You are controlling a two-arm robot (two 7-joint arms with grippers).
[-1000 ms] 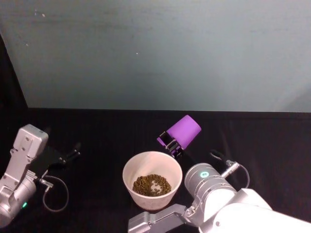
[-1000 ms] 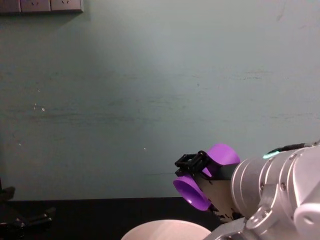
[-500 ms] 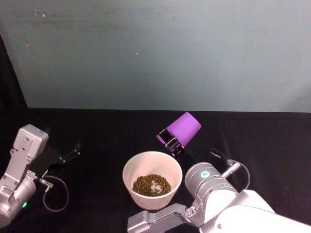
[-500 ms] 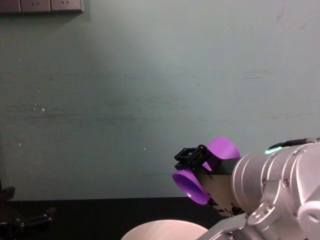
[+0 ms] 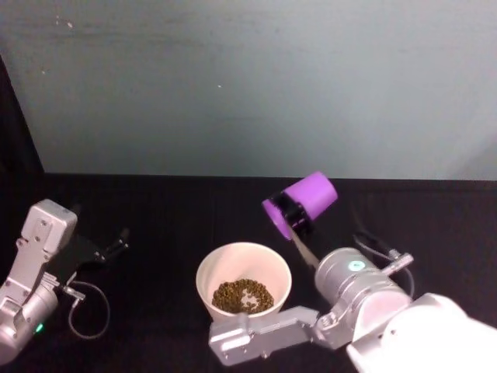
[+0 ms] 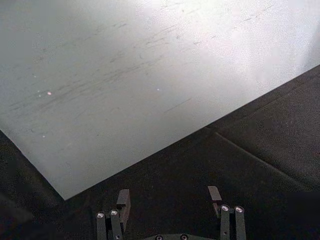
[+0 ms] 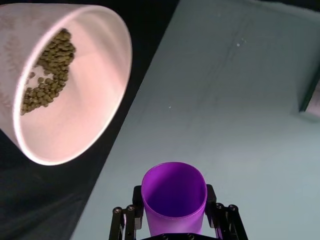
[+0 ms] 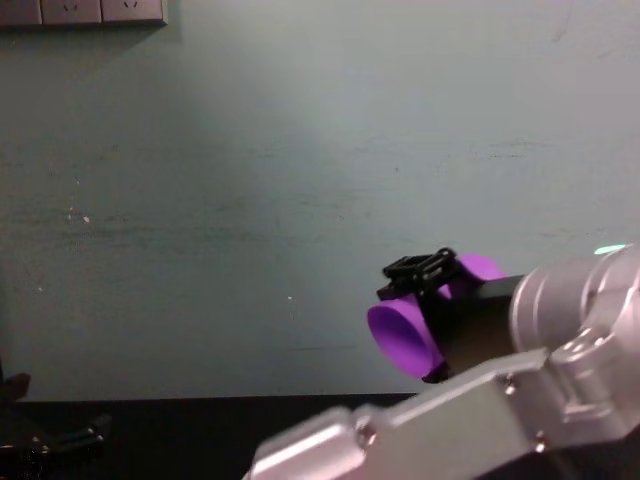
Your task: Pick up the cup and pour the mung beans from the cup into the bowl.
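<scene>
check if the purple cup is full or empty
Empty: the cup shows a bare purple inside; the beans lie in the bowl.

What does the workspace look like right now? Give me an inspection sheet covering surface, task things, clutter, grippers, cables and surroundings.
Surface: black table, no spilled beans seen.
Job's things: purple cup in the air, tipped on its side, beyond the far right of the bowl; its inside looks empty. Mung beans lie in the bowl.
Clutter: nothing seen.
Grippers: right gripper shut on the purple cup; left gripper open, parked low at the table's left.
Cables: looped cable by the left arm; short cable at the right wrist.
Surroundings: pale teal wall with sockets.
</scene>
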